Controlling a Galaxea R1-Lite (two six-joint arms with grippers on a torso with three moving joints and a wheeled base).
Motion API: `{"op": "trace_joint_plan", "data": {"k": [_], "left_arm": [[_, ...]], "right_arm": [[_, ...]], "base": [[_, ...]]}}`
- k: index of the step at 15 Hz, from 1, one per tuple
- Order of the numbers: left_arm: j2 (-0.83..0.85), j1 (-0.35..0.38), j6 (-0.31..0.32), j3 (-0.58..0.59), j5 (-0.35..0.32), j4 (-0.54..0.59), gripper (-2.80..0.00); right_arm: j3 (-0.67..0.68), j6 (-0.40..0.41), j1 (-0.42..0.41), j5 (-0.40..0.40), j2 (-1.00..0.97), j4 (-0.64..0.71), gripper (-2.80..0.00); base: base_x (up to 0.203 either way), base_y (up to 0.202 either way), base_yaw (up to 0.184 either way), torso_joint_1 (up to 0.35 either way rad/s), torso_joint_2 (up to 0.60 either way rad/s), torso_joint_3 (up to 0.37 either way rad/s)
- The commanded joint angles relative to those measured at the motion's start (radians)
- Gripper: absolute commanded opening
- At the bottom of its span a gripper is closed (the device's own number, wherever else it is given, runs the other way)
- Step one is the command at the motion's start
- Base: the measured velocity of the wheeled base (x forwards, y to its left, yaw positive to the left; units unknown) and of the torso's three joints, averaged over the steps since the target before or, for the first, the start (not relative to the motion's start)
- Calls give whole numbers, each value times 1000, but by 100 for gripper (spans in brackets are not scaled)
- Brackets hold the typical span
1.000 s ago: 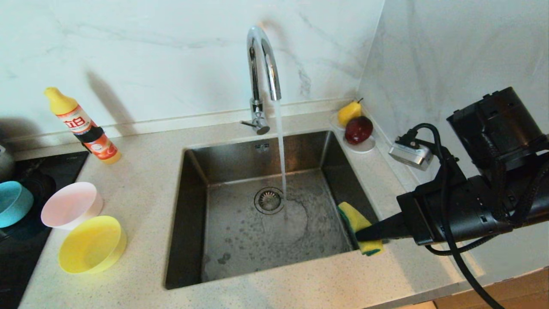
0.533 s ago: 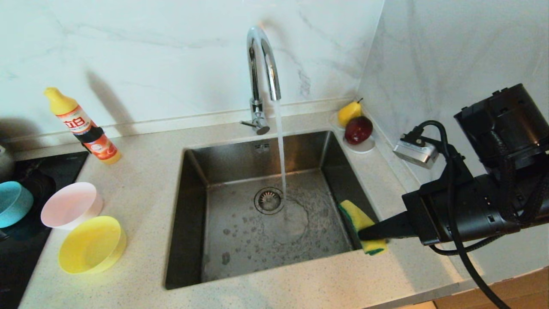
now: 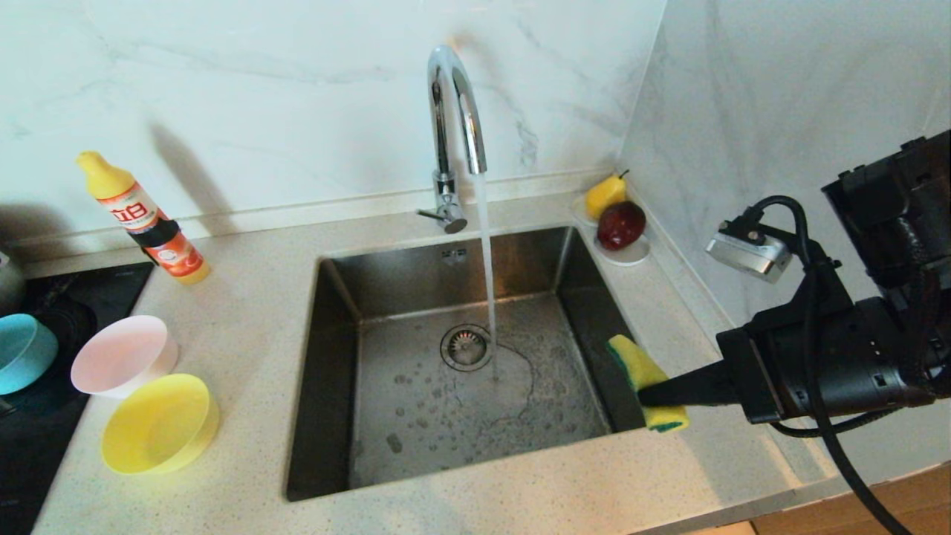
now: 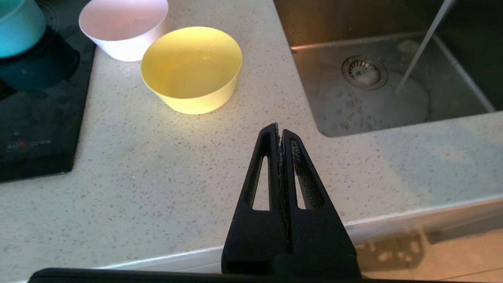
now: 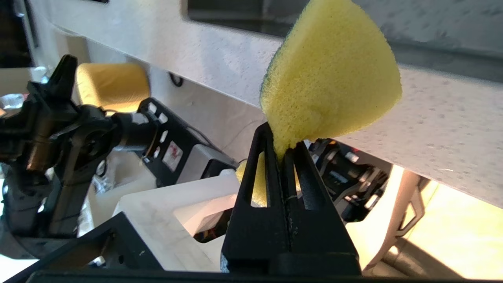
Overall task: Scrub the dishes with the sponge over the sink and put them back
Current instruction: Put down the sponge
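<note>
My right gripper (image 3: 648, 395) is shut on the sponge (image 3: 640, 369), a yellow foam piece with a green layer, held at the right rim of the sink (image 3: 416, 416). In the right wrist view the sponge (image 5: 334, 78) bulges out past the pinching gripper (image 5: 281, 145). Three bowls stand left of the sink: pink (image 3: 122, 355), yellow (image 3: 160, 423) and blue (image 3: 22, 353). My left gripper (image 4: 279, 131) is shut and empty above the counter's front edge, short of the yellow bowl (image 4: 192, 68); the pink bowl (image 4: 123, 23) and blue bowl (image 4: 17, 23) lie beyond. It is outside the head view.
Water runs from the curved tap (image 3: 453, 111) onto the sink floor beside the drain (image 3: 466, 346). A detergent bottle (image 3: 141, 219) stands at the back left. A saucer (image 3: 631, 256) with a pear and a red fruit sits in the back right corner. A black hob (image 3: 44, 416) lies under the blue bowl.
My right gripper has carried the sponge a little to the right and up, from over the sink's right side to its rim. The bowls have not moved.
</note>
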State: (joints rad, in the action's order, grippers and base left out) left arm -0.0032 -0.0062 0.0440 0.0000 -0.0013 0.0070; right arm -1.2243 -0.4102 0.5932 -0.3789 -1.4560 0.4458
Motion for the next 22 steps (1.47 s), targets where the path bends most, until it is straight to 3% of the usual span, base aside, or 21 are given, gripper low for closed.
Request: {"op": "trace_joint_plan", "data": {"k": [1,9,13,17,22], "left_arm": [[3,0,14,0,-2,9,-280],[2,0,5,5,-3,-5,-280],[2,0,1,5,-3,-5,-280],[2,0,1,5,-3,-5,-280],[2,0,1,5,-3,-5,-280]], "right_arm": [[3,5,12,52,29,8,-280],[80,123,127,467,58,3,-280],[129,151,126,525,96,-1,-280],[221,226,124,659,117,-7,-280],[301,237,147,749,96,-81,-280]], "base": [[0,0,0,0,0,0],[0,0,0,0,0,0],[0,0,0,0,0,0],[0,0,0,0,0,0],[0,0,0,0,0,0]]}}
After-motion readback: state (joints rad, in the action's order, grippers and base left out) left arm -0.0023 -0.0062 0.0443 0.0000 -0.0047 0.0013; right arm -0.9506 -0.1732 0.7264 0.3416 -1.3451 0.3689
